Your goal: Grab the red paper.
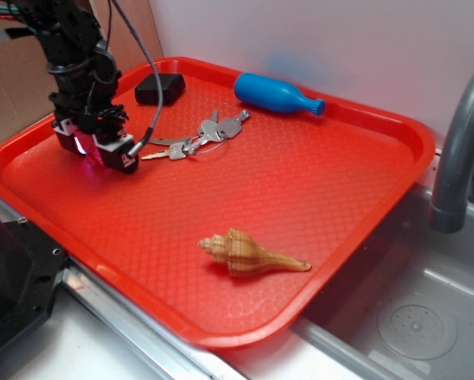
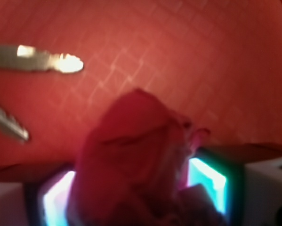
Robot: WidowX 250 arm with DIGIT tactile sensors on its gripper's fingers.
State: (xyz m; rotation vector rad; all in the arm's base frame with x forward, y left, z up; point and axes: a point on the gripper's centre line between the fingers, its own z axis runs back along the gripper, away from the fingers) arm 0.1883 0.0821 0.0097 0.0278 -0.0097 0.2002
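The red paper [image 2: 136, 155] is a crumpled pinkish-red ball that fills the space between my two glowing fingers in the wrist view. My gripper [image 1: 94, 150] stands low over the left part of the red tray [image 1: 300, 198], and only a pink sliver of the paper [image 1: 81, 145] shows between its pads in the exterior view. The jaws press the paper from both sides. The gripper [image 2: 136, 188] is shut on the paper, close above the tray floor.
A bunch of keys [image 1: 205, 134] lies just right of the gripper; two key blades [image 2: 37, 60] show in the wrist view. A black box [image 1: 160, 87] and a blue bottle [image 1: 276, 95] lie at the tray's back. A seashell [image 1: 248, 253] lies at the front. A sink and grey faucet [image 1: 458, 150] stand to the right.
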